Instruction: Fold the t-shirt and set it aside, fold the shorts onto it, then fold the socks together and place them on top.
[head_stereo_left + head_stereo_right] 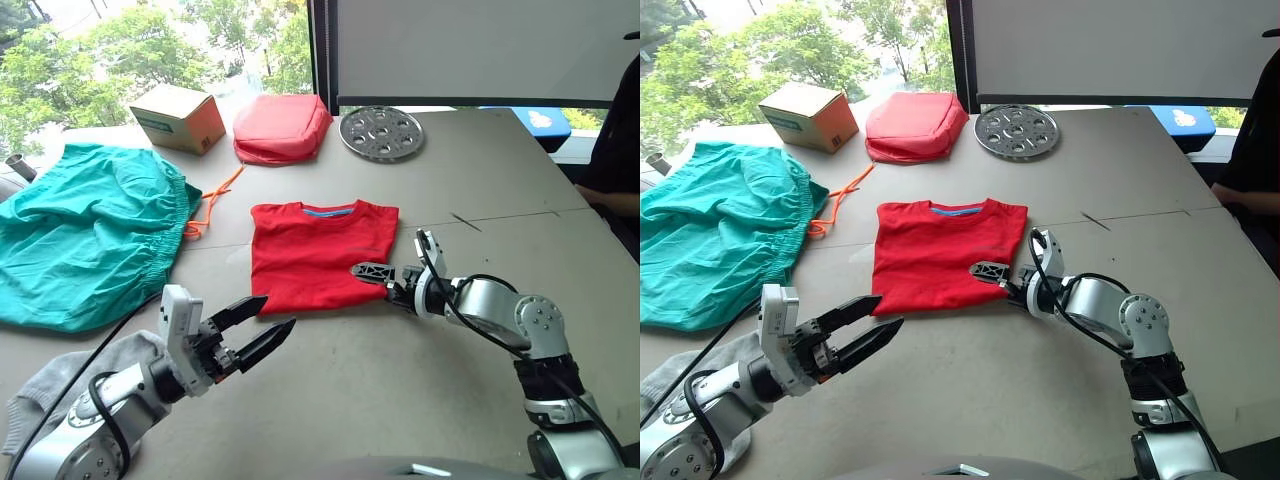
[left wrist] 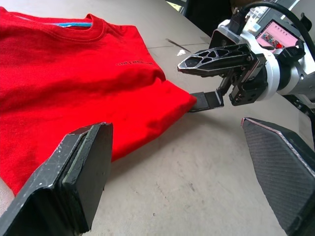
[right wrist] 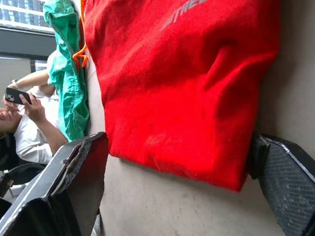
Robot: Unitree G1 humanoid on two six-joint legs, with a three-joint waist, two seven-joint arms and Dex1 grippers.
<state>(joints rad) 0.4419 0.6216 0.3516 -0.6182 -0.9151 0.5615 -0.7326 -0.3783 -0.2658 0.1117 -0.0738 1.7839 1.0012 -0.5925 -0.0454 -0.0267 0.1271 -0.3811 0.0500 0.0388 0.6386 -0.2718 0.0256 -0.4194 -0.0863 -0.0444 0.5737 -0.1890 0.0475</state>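
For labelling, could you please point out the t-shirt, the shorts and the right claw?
t-shirt (image 1: 310, 250), left eye view, chest.
shorts (image 1: 85, 240), left eye view, middle of the cloth.
right claw (image 1: 395, 262), left eye view, between the fingertips.

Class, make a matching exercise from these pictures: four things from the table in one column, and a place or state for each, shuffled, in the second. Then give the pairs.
Things:
1. t-shirt
2. shorts
3. cardboard box
4. metal disc

Places or states:
A. at the table's far edge, left of the red pouch
B. flat mid-table, right gripper at its corner
C. right of the pouch
D. crumpled at the table's left

Pairs: 1-B, 2-D, 3-A, 4-C
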